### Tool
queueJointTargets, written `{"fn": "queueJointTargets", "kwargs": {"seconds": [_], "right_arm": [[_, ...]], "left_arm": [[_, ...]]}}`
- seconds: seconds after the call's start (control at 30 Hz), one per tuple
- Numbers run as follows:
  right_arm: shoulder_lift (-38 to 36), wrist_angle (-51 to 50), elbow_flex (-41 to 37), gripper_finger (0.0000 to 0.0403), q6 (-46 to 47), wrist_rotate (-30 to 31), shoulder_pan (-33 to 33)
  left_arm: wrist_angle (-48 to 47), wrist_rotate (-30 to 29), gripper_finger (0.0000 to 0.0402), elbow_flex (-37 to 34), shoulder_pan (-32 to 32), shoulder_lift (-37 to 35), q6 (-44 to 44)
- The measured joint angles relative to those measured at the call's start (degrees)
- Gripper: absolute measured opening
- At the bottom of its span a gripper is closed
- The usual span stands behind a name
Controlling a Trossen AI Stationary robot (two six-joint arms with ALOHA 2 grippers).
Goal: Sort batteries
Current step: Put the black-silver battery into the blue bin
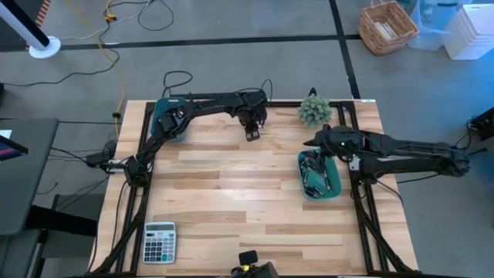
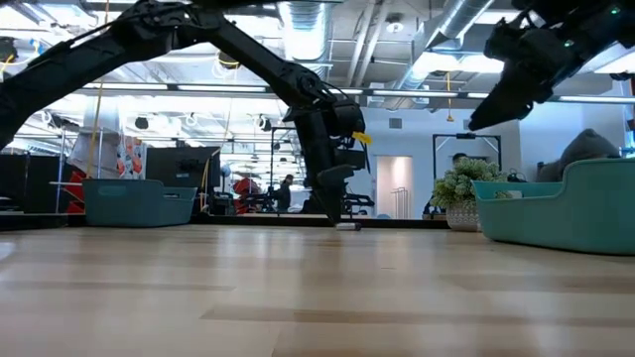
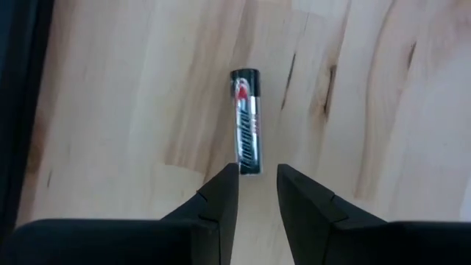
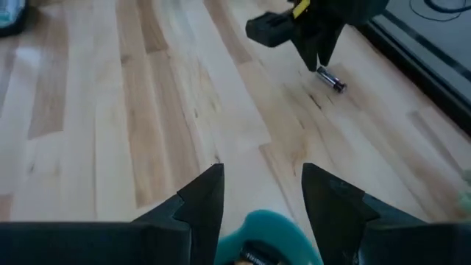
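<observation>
One silver and dark battery point(image 3: 246, 121) lies flat on the wood near the table's far edge; it also shows in the right wrist view as the battery point(image 4: 331, 79). My left gripper point(image 3: 257, 173) hangs over its near end, pointing down, open by a narrow gap and not touching it. In the high view the left gripper point(image 1: 252, 133) is left of the plant. Several more batteries point(image 1: 315, 174) lie heaped in a teal bin point(image 1: 333, 185) at the right side. My right gripper point(image 4: 261, 184) hovers open above that bin's far rim point(image 4: 268, 224).
A second teal bin point(image 1: 166, 117) sits at the far left corner. A small green plant point(image 1: 314, 110) stands at the far edge, right of the left gripper. A grey calculator point(image 1: 160, 242) lies at the near left. Bare wood spreads across the table's middle point(image 1: 231, 193).
</observation>
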Motion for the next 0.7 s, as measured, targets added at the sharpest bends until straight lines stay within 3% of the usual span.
{"fn": "queueJointTargets", "kwargs": {"seconds": [0.23, 0.53, 0.7], "right_arm": [[8.7, 2.9, 3.5, 0.0196, -4.9, 0.0, -3.0], [26.3, 4.9, 16.2, 0.0196, -19.2, -0.5, -10.0], [37.0, 4.8, 22.6, 0.0196, -25.7, -6.9, -13.6]], "left_arm": [[-1.1, 0.2, 0.0089, 0.0, 0.2, -0.7, 1.6], [-0.3, 5.3, 0.0089, -2.0, 3.2, -4.1, 1.4], [1.6, 5.7, 0.0089, -6.6, 4.6, -8.3, 1.5]]}}
